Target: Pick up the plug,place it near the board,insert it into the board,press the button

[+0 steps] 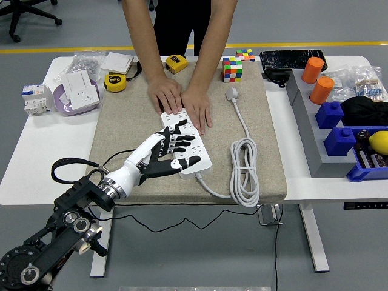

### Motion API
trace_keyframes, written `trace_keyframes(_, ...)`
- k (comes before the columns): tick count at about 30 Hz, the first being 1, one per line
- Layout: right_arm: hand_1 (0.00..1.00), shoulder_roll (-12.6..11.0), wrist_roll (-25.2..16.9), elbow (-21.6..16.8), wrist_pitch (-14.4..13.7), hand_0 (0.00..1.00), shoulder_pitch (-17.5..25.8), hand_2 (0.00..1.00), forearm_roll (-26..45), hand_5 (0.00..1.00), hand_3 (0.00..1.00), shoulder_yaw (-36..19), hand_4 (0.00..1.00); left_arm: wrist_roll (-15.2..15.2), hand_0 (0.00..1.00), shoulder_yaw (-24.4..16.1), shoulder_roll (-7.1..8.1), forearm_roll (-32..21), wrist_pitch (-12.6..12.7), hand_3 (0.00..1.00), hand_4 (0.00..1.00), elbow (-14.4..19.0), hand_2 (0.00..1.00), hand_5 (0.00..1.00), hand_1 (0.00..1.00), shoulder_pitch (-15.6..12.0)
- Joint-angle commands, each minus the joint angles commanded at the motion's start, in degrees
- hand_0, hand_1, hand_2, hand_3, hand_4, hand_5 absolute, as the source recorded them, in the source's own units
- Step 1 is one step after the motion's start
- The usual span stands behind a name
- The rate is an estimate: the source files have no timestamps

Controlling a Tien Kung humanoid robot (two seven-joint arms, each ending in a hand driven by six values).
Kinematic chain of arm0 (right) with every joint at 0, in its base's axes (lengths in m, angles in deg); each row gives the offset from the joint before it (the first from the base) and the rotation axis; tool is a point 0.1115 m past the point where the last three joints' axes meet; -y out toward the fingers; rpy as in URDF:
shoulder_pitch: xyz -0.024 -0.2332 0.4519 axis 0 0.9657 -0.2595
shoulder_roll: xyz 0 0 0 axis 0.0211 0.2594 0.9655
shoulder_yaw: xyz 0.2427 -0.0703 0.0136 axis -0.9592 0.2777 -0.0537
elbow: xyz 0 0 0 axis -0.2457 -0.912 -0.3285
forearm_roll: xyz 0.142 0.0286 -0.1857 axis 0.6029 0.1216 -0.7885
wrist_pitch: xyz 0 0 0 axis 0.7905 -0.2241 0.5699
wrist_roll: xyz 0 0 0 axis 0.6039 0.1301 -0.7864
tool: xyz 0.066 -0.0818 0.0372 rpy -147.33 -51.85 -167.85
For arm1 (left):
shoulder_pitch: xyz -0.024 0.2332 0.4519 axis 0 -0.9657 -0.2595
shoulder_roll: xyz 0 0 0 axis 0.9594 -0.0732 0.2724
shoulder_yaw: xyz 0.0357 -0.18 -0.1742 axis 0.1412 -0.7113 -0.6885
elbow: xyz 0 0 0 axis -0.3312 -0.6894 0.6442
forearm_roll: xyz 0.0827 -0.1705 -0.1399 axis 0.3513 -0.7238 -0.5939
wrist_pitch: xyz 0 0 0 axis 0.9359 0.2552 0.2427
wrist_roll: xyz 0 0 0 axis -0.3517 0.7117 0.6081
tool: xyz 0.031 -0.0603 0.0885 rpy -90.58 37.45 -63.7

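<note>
Your left hand (162, 151) lies over the long white power strip (185, 147), fingers (176, 134) spread, holding nothing, not touching it. A person's two hands (182, 100) press its far end; the grey plug (232, 93) rests apart.

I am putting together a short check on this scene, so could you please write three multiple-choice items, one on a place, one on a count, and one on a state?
1. Where does the white plug lie?
A. On the mat, right of the person's hands
B. In the blue bin
C. In a socket of the power strip

2. How many orange cylinders stand at the table's right?
A. One
B. Two
C. Four

3. What is the left hand doing?
A. Gripping the plug
B. Spread over the power strip, holding nothing
C. Holding the Rubik's cube

Answers:
1 A, the plug rests free on the beige mat at its cable's far end.
2 B, two stand side by side.
3 B, its fingers are spread with nothing between them.
</note>
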Motion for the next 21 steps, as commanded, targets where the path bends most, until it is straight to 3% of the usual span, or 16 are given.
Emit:
trace_keyframes(1, 0.847, 0.0, 0.0, 0.0, 0.0, 0.926, 0.0, 0.79, 0.1, 0.843, 0.818, 0.1, 0.998, -0.6, 0.224, 0.7, 0.14, 2.6, -0.3, 0.737, 0.552, -0.5, 0.203, 0.142, 0.079, 1.0)
trace_keyframes(6, 0.847, -0.1, 0.0, 0.0, 0.0, 0.926, -0.2, 0.79, 0.1, 0.843, 0.818, 0.2, 0.998, -3.4, 0.224, 3.2, 0.45, 14.5, -2.0, 0.737, 0.552, -2.3, 0.203, 0.142, 0.079, 4.2)
trace_keyframes(7, 0.847, -0.1, 0.0, 0.0, 0.0, 0.926, -0.2, 0.79, 0.0, 0.844, 0.817, 0.2, 0.998, -4.2, 0.185, 3.8, 0.58, 17.1, -2.8, 0.706, 0.481, -2.6, 0.156, 0.006, 0.038, 4.8)
trace_keyframes(15, 0.846, -0.3, 0.0, 0.0, 0.1, 0.926, -0.3, 0.789, 0.1, 0.844, 0.818, 0.8, 0.998, -7.9, 0.185, 6.0, 0.61, 35.6, -6.7, 0.699, 0.491, -3.4, 0.147, 0.002, 0.025, 7.2)
trace_keyframes(21, 0.846, -0.3, 0.1, 0.0, 0.1, 0.926, -0.2, 0.789, -0.1, 0.845, 0.818, 0.9, 0.998, -10.3, 0.18, 6.8, 0.19, 41.2, -8.5, 0.724, 0.493, -4.4, 0.148, 0.002, 0.021, 7.9)
